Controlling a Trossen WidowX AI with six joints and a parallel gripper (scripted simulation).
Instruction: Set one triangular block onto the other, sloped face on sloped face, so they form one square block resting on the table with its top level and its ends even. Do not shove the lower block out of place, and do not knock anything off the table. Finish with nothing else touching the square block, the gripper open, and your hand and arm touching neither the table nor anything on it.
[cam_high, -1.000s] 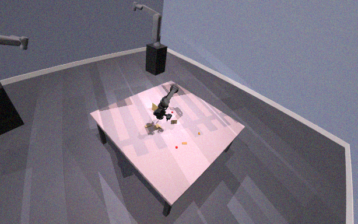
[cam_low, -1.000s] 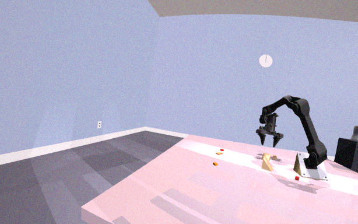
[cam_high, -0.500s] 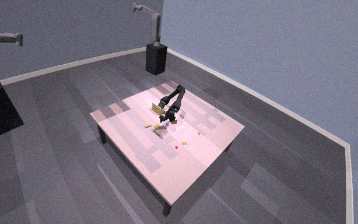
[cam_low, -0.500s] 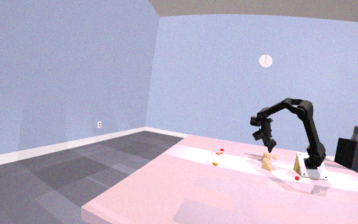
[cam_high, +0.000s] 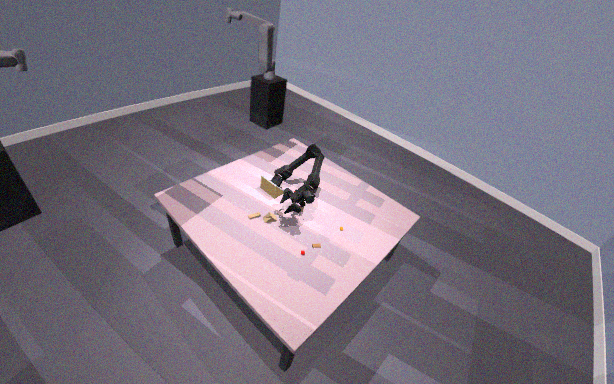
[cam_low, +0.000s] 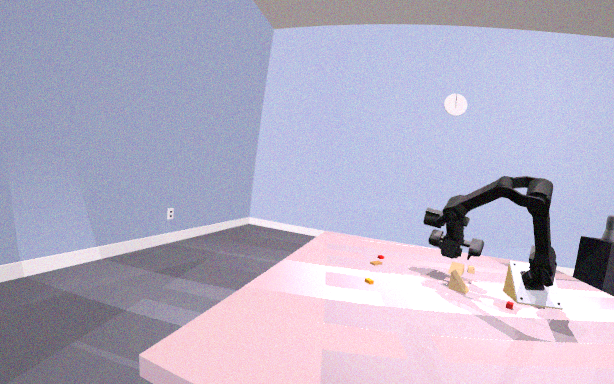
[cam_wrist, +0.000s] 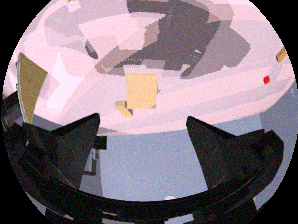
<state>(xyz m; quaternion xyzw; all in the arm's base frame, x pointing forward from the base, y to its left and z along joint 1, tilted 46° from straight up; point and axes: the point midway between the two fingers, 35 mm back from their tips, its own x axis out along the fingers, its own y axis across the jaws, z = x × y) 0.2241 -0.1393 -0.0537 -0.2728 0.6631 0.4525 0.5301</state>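
Top view: one triangular block (cam_high: 301, 209) (cam_low: 457, 283) mostly hidden behind the end effector (cam_high: 289, 202) (cam_low: 454, 251) (cam_wrist: 144, 117); its sloped shape shows outside. The other triangular block (cam_high: 270, 218) (cam_low: 456, 268) (cam_wrist: 141, 91) sits apart from it on the bench (cam_high: 260, 280) (cam_low: 280, 320) (cam_wrist: 175, 95), ahead of the fingertips in wrist view. End effector raised above both, spread, nothing pinched. Clock (cam_low: 455, 104) markings too small to read.
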